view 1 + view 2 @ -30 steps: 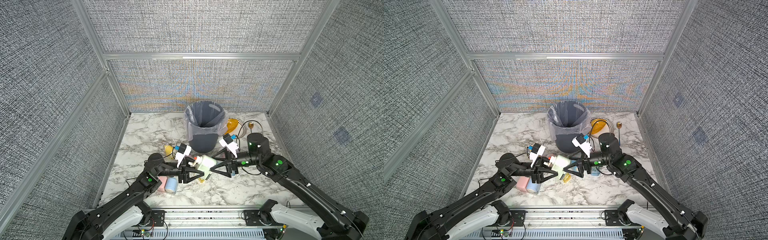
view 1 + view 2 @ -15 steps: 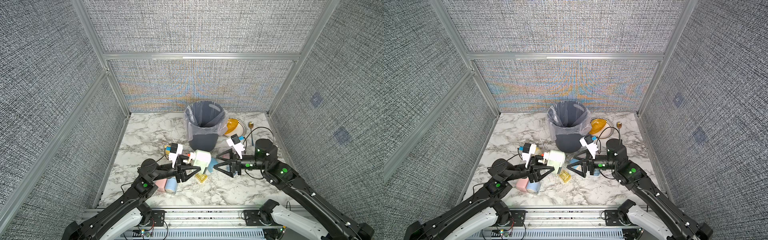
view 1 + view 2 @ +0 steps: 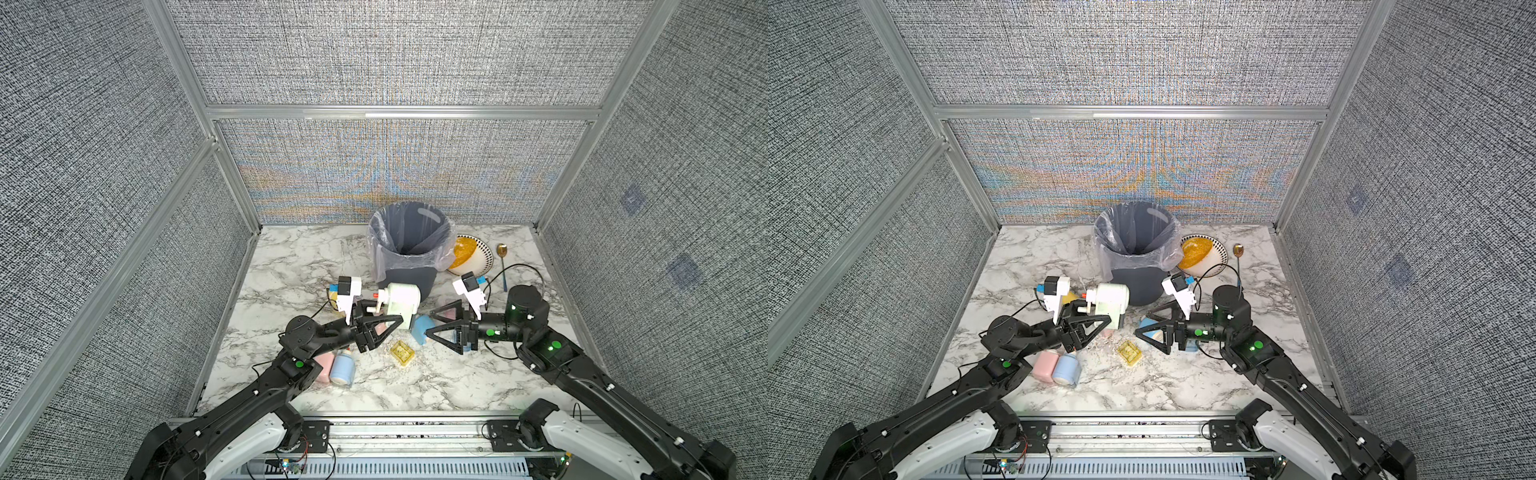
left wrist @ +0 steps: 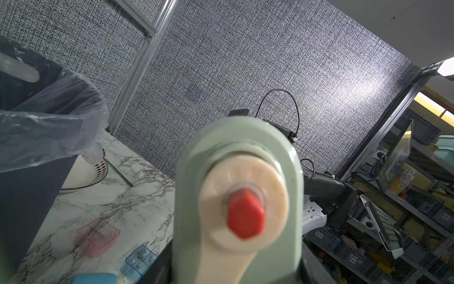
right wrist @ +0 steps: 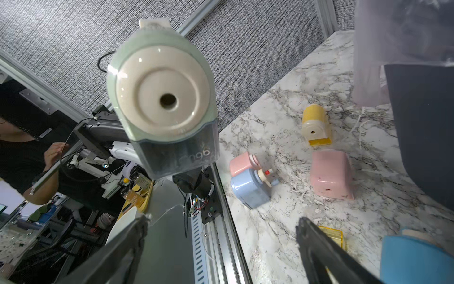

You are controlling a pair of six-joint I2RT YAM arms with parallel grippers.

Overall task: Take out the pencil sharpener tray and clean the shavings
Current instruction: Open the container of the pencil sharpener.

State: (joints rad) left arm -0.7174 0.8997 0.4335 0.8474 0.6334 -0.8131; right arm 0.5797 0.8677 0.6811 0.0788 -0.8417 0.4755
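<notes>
The left gripper [image 3: 388, 326] is clamped on the pale green sharpener [image 3: 402, 304] and holds it clear of the marble table [image 3: 291, 266], crank end toward that arm. The sharpener's smoky clear tray [image 5: 177, 157] sits in its base, not pulled out.

Facing it, the right gripper [image 3: 429, 323] stands spread wide and empty. It is lower than the sharpener's pencil-hole face and a little apart from it. A blue sharpener [image 3: 420, 330] lies on the table just under the right fingers.

Below the gap between the two grippers lies a loose yellow tray [image 3: 402, 353], with shavings [image 3: 387, 345] scattered on the marble around it. A pink boxy sharpener [image 5: 330, 174] rests beneath the left gripper.

Beside the left arm, a pink sharpener [image 3: 322, 368] and a light blue sharpener [image 3: 343, 368] lie touching side by side. A yellow sharpener [image 5: 315, 125] sits farther back, near the bin.

The lined bin [image 3: 409, 245] stands just behind the held sharpener. A bowl [image 3: 473, 253] and a spoon [image 3: 503, 266] lie beyond the right arm.
</notes>
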